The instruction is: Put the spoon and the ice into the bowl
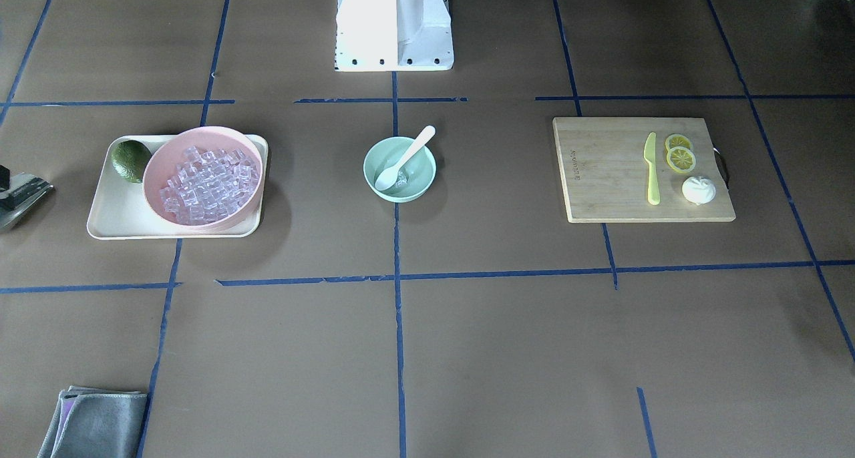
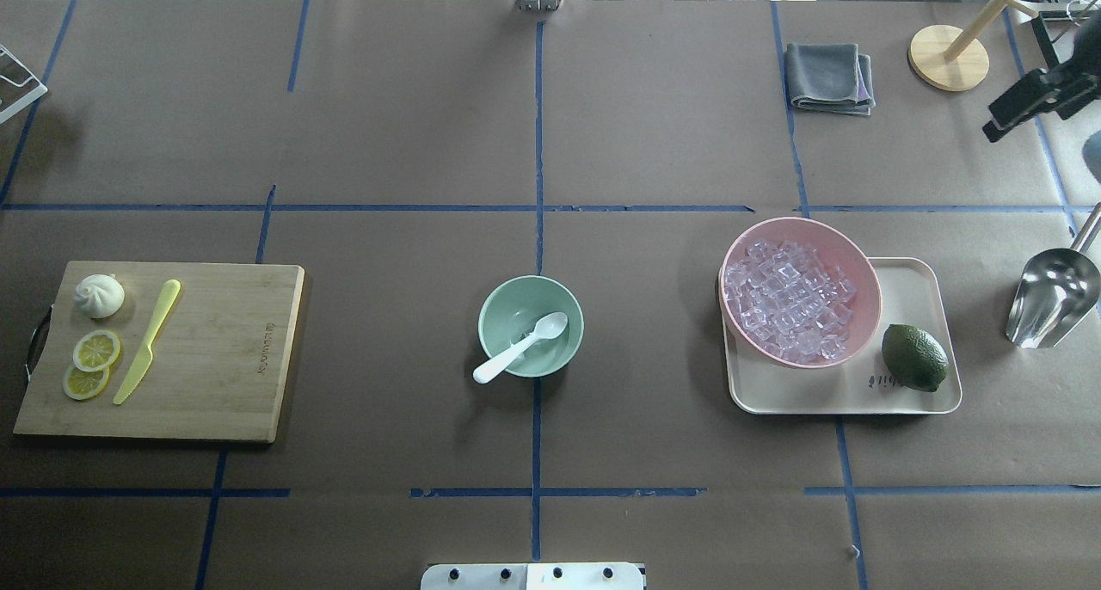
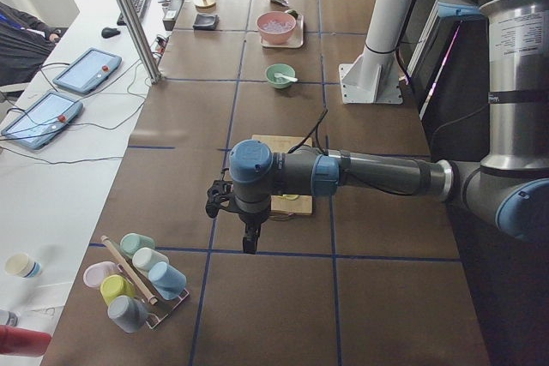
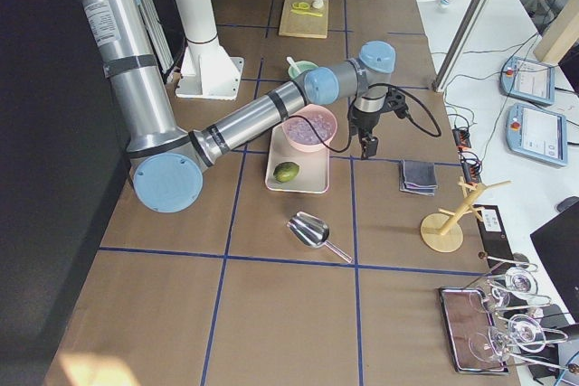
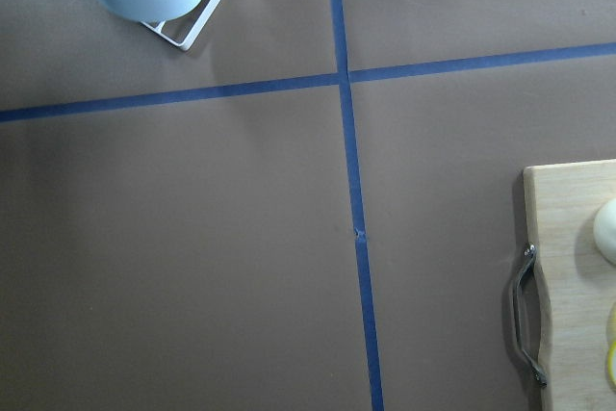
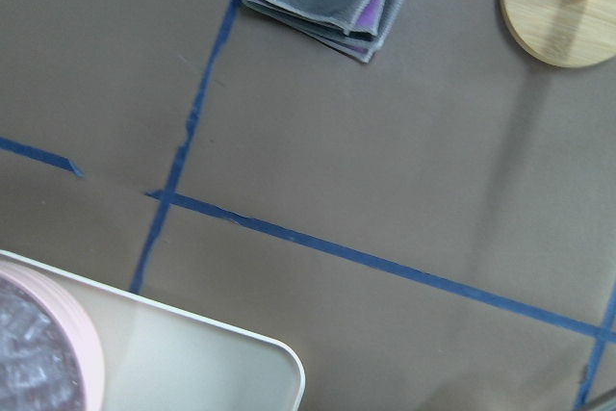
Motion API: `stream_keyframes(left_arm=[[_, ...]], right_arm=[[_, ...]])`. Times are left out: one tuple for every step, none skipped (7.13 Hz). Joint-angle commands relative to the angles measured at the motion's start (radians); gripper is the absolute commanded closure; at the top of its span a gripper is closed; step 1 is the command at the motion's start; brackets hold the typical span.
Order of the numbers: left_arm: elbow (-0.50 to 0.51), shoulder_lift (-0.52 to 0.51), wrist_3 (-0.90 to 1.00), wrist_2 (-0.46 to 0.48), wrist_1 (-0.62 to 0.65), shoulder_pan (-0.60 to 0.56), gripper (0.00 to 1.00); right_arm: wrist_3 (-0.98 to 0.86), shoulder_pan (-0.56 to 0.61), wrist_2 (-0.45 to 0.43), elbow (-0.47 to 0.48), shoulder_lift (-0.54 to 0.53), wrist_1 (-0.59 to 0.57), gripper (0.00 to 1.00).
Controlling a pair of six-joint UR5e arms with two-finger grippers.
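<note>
Though hard to tell whether left gripper (image 3: 249, 244) and right gripper (image 4: 366, 148) apart or together, looks about done — spoon (image 2: 525, 345) propped in green bowl (image 2: 492, 310), some ice (image 1: 403, 178) beside its head, both grippers parked well away.

Brown table (image 2: 387, 143) w/ bowl (image 2: 497, 313), tray (image 2: 808, 398), cutting brd (image 2: 224, 358), cloth (image 2: 827, 76), scoop (image 2: 1054, 298)

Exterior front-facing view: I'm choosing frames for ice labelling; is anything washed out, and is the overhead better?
Front-facing view: the robot base is blown out to flat white, and the ice in the mint-green bowl barely shows beside the white spoon. Overhead view: even light, soft shadows; the cubes in the pink bowl are crisp, those in the mint-green bowl faint too.
</note>
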Motion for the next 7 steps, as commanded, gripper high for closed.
stream_keyframes(left_arm=[[0.004, -0.003, -0.006, 0.003, -0.01, 0.0, 0.0], [-0.002, 0.003, -0.003, -0.006, -0.011, 0.0, 0.0], [0.01, 0.011, -0.009, -0.008, -0.004, -0.001, 0.0], [0.033, 0.04, 0.0, -0.008, -0.014, -0.001, 0.0], [0.034, 0.048, -0.003, -0.006, -0.01, -0.001, 0.0], [0.037, 0.051, -0.004, -0.003, -0.01, -0.001, 0.0], [0.034, 0.046, -0.006, 0.003, -0.011, 0.0, 0.0]], right_arm=[[-0.135, 0.107, 0.021, 0.008, -0.207, 0.049, 0.0], [-0.143, 0.156, 0.021, 0.008, -0.264, 0.072, 0.0], [-0.138, 0.179, 0.023, 0.011, -0.325, 0.077, 0.0], [-0.132, 0.181, 0.023, 0.011, -0.38, 0.086, 0.0], [-0.131, 0.189, 0.023, 0.011, -0.402, 0.104, 0.0], [-0.131, 0.196, 0.023, 0.011, -0.404, 0.104, 0.0], [-0.131, 0.196, 0.023, 0.011, -0.404, 0.104, 0.0]])
